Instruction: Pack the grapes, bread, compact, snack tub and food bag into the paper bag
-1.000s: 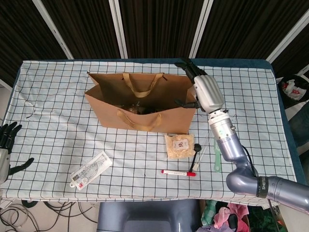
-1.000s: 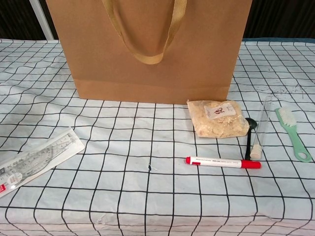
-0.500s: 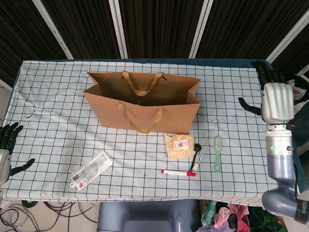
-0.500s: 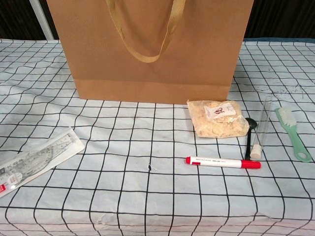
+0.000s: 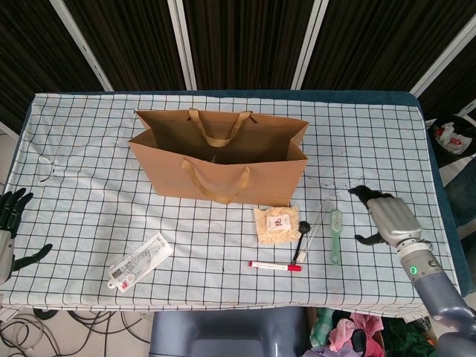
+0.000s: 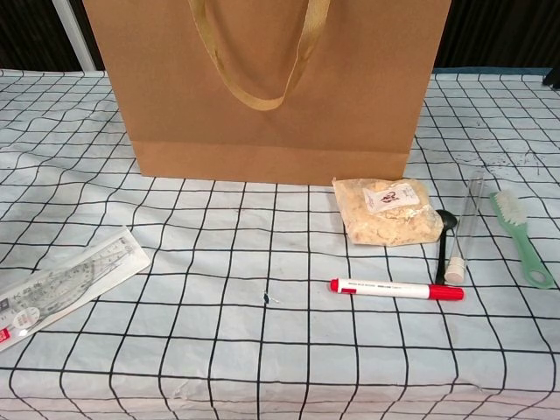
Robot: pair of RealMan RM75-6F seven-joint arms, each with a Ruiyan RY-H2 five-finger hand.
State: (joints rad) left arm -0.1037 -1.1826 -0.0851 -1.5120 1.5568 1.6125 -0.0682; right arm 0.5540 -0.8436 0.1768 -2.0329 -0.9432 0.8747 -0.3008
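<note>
Clear food bag of crumbs (image 5: 273,224) lies just beside brown paper bag (image 5: 223,160), likely last to pack; right robot hand (image 5: 384,218) empty, fingers apart, low nearby for pickup.

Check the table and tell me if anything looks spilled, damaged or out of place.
Nothing is spilled or damaged. The paper bag stands upright and open. The food bag lies sealed on the cloth outside it, not yet packed. Beside it lie a red-capped marker, a green brush and a black spoon, none of them task items.
</note>
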